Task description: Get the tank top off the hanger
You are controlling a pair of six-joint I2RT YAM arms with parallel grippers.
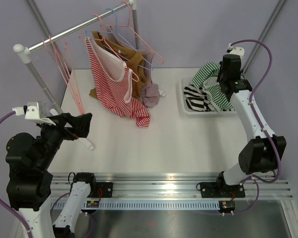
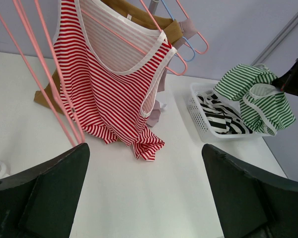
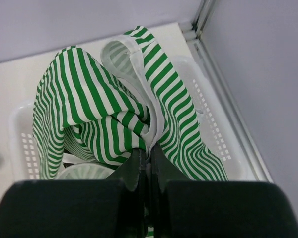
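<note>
Right pincer (image 3: 149, 151) pinching green striped top (image 3: 84, 104), white basket (image 3: 23, 145) below

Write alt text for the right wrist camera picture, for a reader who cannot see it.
The right gripper, its two dark fingers pinched shut, holds a bunched green-and-white striped tank top above a white perforated basket. The basket sits on a white table beside a pale wall.

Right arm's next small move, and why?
Probably open the right tool. It is shut on the green striped tank top, which hangs bunched directly above the white basket. Letting go should drop it in with the other clothes.
</note>
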